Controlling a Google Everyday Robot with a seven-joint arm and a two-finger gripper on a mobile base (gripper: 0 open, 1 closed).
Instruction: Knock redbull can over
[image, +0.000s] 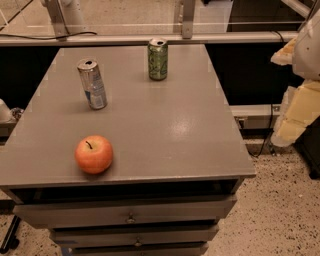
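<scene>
The redbull can (92, 84) is a slim silver can with blue patches. It stands upright at the back left of the grey table top (165, 130). My gripper (296, 112) is at the right edge of the view, off the table's right side and well away from the can. Only its pale yellowish parts show.
A wider green can (157, 59) stands upright at the back middle of the table. A red-orange apple (94, 154) sits near the front left edge. Drawers (130, 217) run below the table top. A rail and glass barrier (150, 37) stand behind the table.
</scene>
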